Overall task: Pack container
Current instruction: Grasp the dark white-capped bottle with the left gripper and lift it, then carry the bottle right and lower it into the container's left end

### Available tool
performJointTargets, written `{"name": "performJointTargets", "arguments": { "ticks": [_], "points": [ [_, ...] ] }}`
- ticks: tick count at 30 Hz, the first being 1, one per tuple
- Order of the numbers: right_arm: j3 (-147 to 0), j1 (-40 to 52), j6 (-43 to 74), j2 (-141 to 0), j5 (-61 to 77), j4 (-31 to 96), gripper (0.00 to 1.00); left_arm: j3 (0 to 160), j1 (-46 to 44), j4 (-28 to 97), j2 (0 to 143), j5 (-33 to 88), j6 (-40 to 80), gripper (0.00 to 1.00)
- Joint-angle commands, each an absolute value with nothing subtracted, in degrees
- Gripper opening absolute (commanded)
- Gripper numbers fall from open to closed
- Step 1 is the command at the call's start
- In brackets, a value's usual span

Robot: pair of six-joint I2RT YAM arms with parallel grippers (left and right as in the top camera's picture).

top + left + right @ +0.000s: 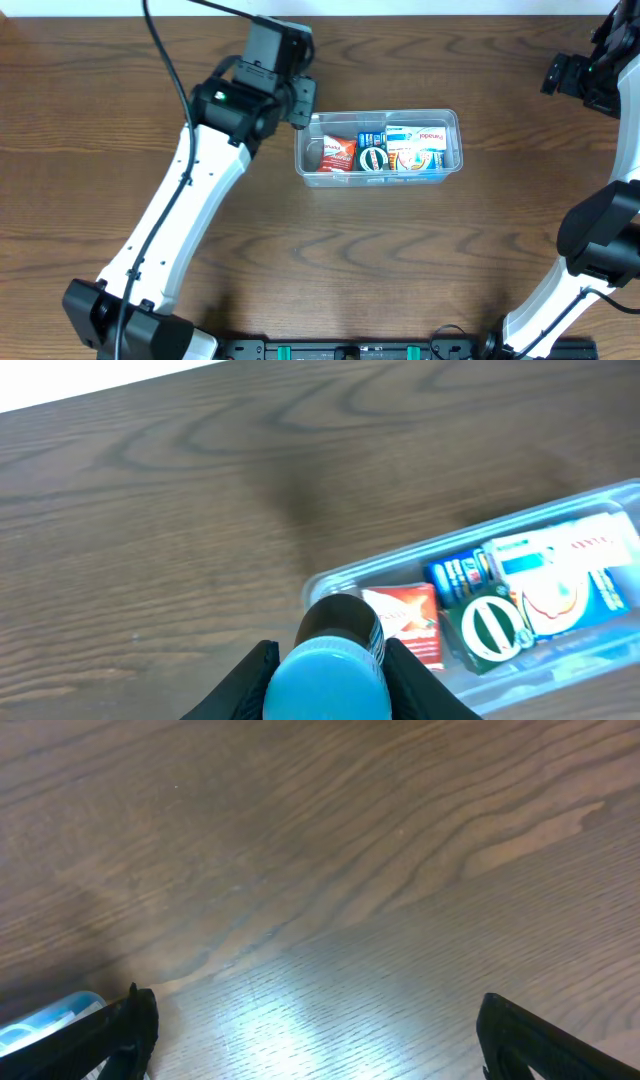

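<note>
Your left end effector (325,678) grips a blue-capped bottle (340,622) above the container's (457,132) left end; your right end effector (320,1028) gapes empty.

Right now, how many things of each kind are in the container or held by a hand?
Boxes in the container: 4
Round green tin: 1
Blue-capped bottle in the left hand: 1
Total: 6

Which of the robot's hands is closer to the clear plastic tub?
Left. The left hand is at the left end of the clear tub, gripping a blue-capped bottle; the right hand is open, far beyond its right end.
</note>
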State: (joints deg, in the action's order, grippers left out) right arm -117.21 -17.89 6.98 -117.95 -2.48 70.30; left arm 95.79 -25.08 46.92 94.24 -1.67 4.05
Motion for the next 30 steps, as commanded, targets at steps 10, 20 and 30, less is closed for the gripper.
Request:
{"name": "performJointTargets", "arguments": {
  "ticks": [10, 20, 30],
  "points": [
    [-118.1, -18.2, 6.8, -116.2, -2.5, 70.3, 0.99, 95.8, -27.4, 47.9, 98.3, -2.0, 5.0, 0.34],
    [-118.1, -18.2, 6.8, -116.2, -2.5, 70.3, 0.99, 95.8, -27.4, 47.2, 105.5, -2.0, 5.5, 0.34],
    [-118.1, -18.2, 6.8, -116.2, -2.5, 70.3, 0.99, 95.8, -27.3, 44.3, 109.0, -3.6, 11.0, 0.34]
  ]
}}
